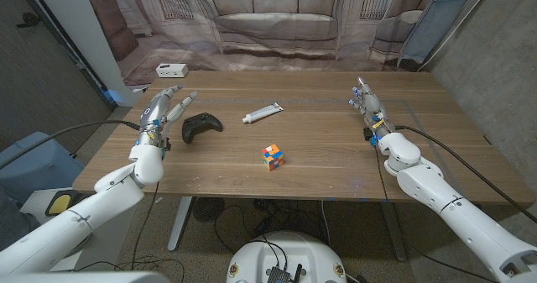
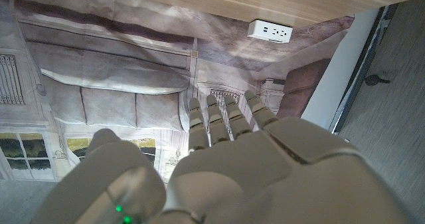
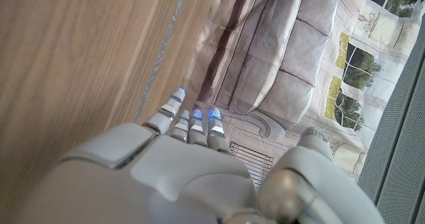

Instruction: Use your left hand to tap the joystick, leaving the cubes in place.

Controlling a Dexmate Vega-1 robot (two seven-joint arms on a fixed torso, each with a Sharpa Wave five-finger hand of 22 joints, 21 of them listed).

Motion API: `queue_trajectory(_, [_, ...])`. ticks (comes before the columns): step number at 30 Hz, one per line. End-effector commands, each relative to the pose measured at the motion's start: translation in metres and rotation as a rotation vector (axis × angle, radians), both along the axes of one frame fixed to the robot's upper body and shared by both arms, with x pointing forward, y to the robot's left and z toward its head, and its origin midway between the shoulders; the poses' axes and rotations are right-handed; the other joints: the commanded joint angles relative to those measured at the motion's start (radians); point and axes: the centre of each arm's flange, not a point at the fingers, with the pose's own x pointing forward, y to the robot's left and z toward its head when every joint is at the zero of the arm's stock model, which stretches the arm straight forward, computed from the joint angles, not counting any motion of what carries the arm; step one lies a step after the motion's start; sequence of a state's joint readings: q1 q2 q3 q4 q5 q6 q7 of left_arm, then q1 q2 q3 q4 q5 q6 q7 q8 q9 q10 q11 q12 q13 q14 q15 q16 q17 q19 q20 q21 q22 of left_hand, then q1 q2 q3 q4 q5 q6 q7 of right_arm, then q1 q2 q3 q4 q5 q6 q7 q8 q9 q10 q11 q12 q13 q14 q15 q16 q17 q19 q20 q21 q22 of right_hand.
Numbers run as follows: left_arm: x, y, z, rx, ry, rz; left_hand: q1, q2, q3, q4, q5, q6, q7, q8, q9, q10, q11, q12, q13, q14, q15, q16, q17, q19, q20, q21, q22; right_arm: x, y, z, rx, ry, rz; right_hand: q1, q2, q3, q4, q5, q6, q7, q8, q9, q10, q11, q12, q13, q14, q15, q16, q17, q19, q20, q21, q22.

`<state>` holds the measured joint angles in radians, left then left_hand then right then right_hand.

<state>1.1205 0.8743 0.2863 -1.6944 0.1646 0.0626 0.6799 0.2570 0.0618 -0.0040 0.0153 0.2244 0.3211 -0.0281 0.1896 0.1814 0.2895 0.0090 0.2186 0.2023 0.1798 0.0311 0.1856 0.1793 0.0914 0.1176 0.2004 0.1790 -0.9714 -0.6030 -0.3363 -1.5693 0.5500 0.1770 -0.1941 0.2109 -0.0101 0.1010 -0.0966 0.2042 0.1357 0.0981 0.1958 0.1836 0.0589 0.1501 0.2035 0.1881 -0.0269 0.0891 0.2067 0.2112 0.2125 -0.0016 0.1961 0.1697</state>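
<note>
- On the left part of the desk [image 1: 319,161]: 1 black joystick controller [image 1: 202,127], lying flat and untouched.
- Just left of the joystick controller: the left hand [image 1: 161,111], raised a little over the desk, fingers [image 2: 219,121] straight and side by side, reaching toward the far right; released, grasping nothing.
- Near the desk's middle, toward the near edge: 1 multicoloured cube [image 1: 271,155], standing alone, well apart from both hands.
- Far of the cube, between it and the far edge: 1 white tube [image 1: 263,112], lying on its side, slanted, cap end to the left.
- Over the right part of the desk: the right hand [image 1: 370,111], held clear of it with fingers [image 3: 191,121] extended toward the far side, blue lights at the tips; released, grasping nothing.
- At the far left corner of the desk: 1 white power strip [image 1: 171,69], flat beside the edge.
- Behind the desk: a printed backdrop [image 1: 277,23] picturing a sofa and windows.
</note>
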Motion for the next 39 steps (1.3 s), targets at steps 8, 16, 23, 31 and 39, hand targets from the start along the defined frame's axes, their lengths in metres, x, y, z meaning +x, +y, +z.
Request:
queue_trajectory(8, [0.007,-0.016,0.008,-0.13,-0.033,-0.238,0.0,0.005,-0.007,0.001,-0.005,-0.012,0.022,-0.003,0.001,0.0,0.007,0.002,0.003,0.01,0.003,0.007,0.002,-0.002,0.001,0.002,0.004,-0.005,-0.002,0.001,0.007,-0.036,0.017,-0.002,0.007,-0.004,-0.003,-0.001,0.005,0.001,0.0,0.004,0.01,0.001,0.0,0.005,0.003,-0.002,-0.001,0.002,0.008,-0.007,0.0,0.003])
queue_trajectory(16, [0.009,-0.022,0.01,-0.166,-0.047,-0.31,0.0,0.005,-0.008,0.0,-0.006,-0.019,0.03,-0.004,0.001,-0.008,0.014,-0.002,0.003,0.01,0.006,0.006,0.002,0.0,0.001,0.002,0.004,-0.005,-0.006,0.0,-0.003,-0.079,0.057,-0.001,0.006,-0.005,-0.005,-0.002,0.009,-0.004,0.001,0.004,0.017,-0.007,0.002,0.005,0.008,-0.007,0.001,0.002,0.011,-0.009,0.001,0.003])
queue_trajectory(23, [0.016,-0.025,0.012,-0.236,-0.033,-0.441,0.0,0.004,-0.009,0.0,-0.006,-0.02,0.035,-0.004,0.001,-0.008,0.017,-0.002,0.002,0.009,0.009,0.006,0.002,0.001,0.0,0.003,0.004,-0.008,-0.01,0.0,-0.009,-0.103,0.068,-0.001,0.001,-0.007,-0.006,-0.002,0.011,-0.01,0.001,0.004,0.016,-0.011,0.001,0.005,0.01,-0.01,0.001,0.001,0.014,-0.011,0.002,0.003])
queue_trajectory(31, [0.019,-0.022,0.014,-0.263,0.008,-0.518,-0.001,0.003,-0.012,0.0,-0.007,-0.027,0.045,-0.004,0.001,-0.009,0.023,-0.002,0.002,0.01,0.014,0.005,0.002,0.025,-0.006,0.011,0.004,-0.013,-0.016,-0.002,0.006,-0.106,0.074,0.004,0.0,-0.007,-0.01,-0.002,0.012,-0.012,0.002,0.004,0.021,-0.014,0.002,0.005,0.019,-0.015,0.003,0.0,0.026,-0.012,0.005,0.003])
queue_trajectory(39, [0.028,-0.023,0.018,-0.339,0.04,-0.669,-0.002,0.002,-0.014,-0.001,-0.008,-0.034,0.053,-0.006,0.0,-0.009,0.028,-0.002,0.002,0.011,0.017,0.005,0.002,0.029,-0.009,0.012,0.004,-0.019,-0.018,0.001,0.0,-0.131,0.061,0.006,-0.001,-0.007,-0.012,-0.003,0.014,-0.011,0.002,0.004,0.026,-0.015,0.004,0.005,0.025,-0.019,0.004,-0.001,0.037,-0.018,0.008,0.003])
